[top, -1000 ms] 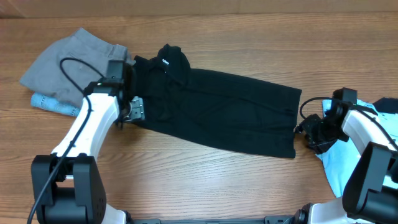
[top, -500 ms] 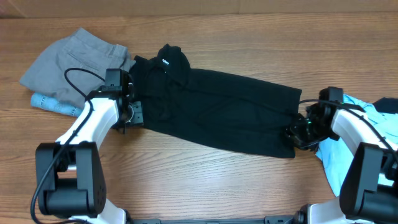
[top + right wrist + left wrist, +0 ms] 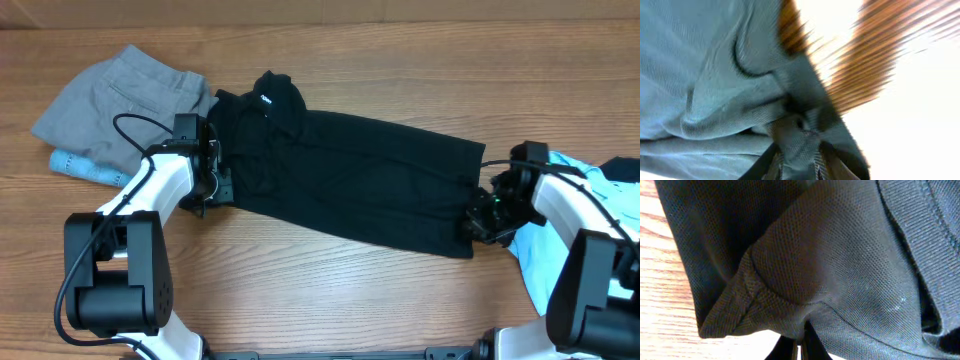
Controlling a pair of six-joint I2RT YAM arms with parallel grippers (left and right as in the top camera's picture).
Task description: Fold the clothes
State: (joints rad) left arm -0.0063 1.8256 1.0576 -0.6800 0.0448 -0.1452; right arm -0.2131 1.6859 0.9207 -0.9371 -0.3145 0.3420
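The clothes point(image 3: 350, 175), a black shirt with a small white logo point(image 3: 266, 99), lie flat and slanted across the middle of the table. My left gripper point(image 3: 215, 187) is at their left lower corner. In the left wrist view its jaws point(image 3: 801, 347) are shut, with a fold of the black knit point(image 3: 840, 255) pinched at the tips. My right gripper point(image 3: 473, 222) is at the lower right hem corner. In the blurred right wrist view a bunch of the fabric point(image 3: 715, 75) sits between its part-open fingers point(image 3: 800, 162).
Grey shorts point(image 3: 120, 95) lie at the back left, with a light-blue cloth strip point(image 3: 85, 168) sticking out beneath them. A light-blue T-shirt point(image 3: 535, 265) lies at the right edge under my right arm. Bare wooden table point(image 3: 330, 290) runs along the front.
Both grippers have come in to the shirt's ends, and the left one has closed on the fabric. The right one slid left onto the hem corner. The left one shifted slightly right onto the edge.
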